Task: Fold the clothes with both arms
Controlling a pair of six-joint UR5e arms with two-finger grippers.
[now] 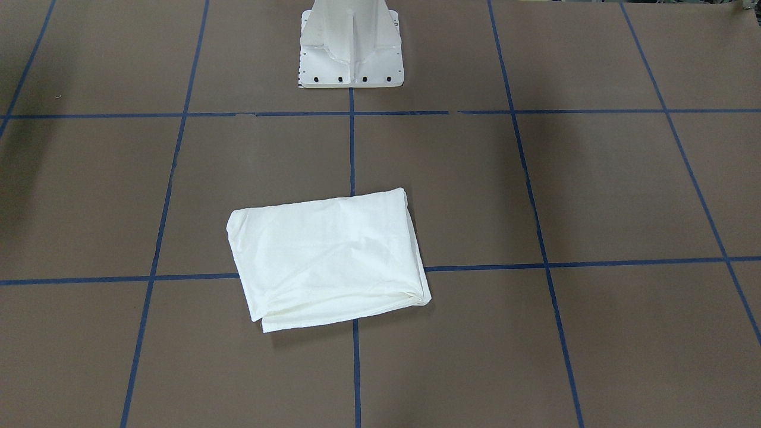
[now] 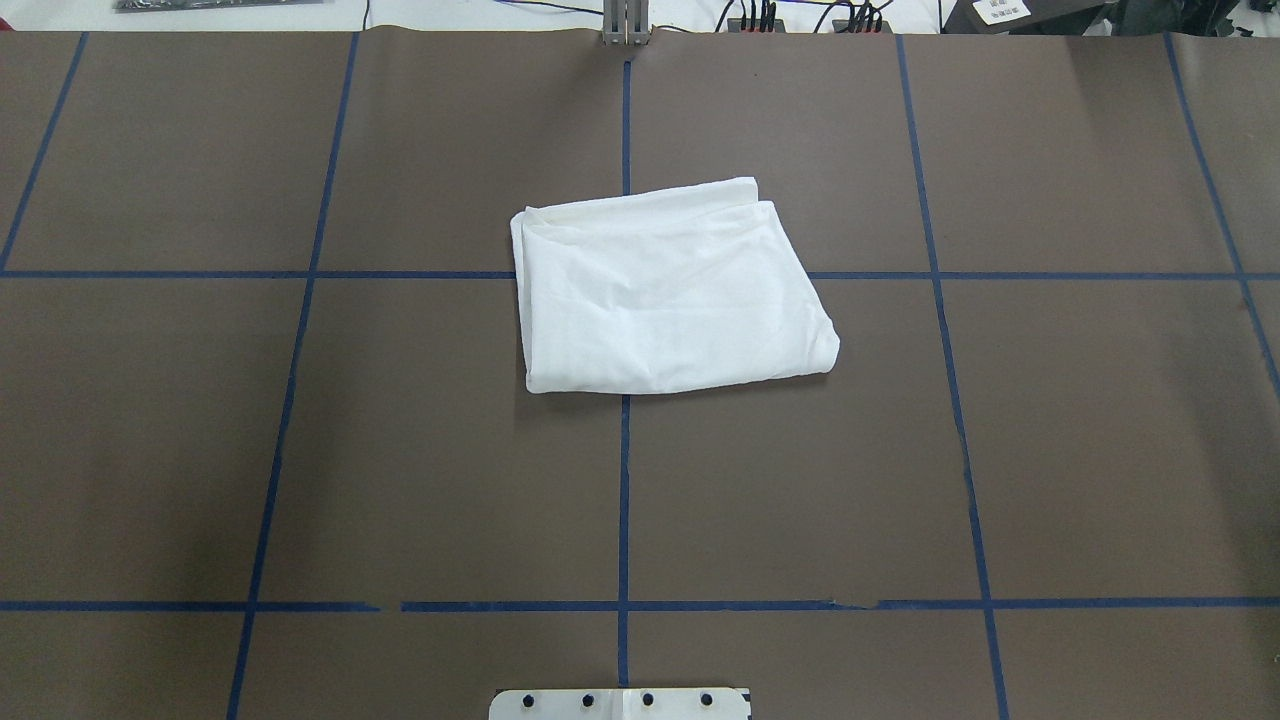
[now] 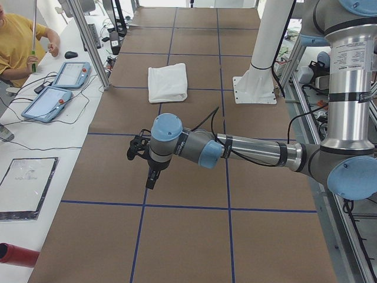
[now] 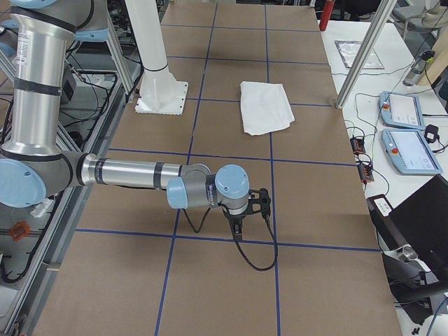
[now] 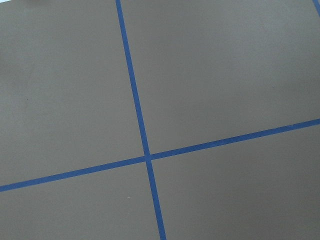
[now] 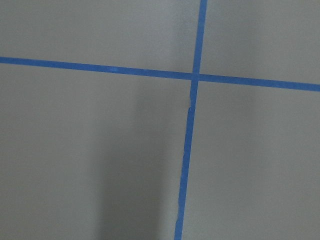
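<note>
Brown paper covers the tabletop (image 2: 450,450), ruled into big squares by blue tape. Closest to the robot stands the white pedestal (image 1: 351,47), bolted at the middle of the near edge. Beyond a stretch of bare paper lies the white T-shirt (image 2: 665,290), folded into a compact, roughly rectangular bundle that sits slightly askew across a tape crossing; no printed text shows on top. Its far edge shows two layers that do not quite line up. Farther off, past the tabletop, a person (image 3: 15,41) sits at a desk with two teach pendants (image 3: 70,73).

Both arms hang over the ends of the tabletop, well apart from the shirt. The left pincer (image 3: 152,177) and the right pincer (image 4: 236,227) point down at bare paper, and whether either is wide or narrow I cannot tell; neither holds anything.

By my judgement the folding looks close to done. If another fold is due, the risk is a pinch that catches only the top layer of thin cotton, which would peel the bundle open; uneven lifting by the two arms would skew it further.
</note>
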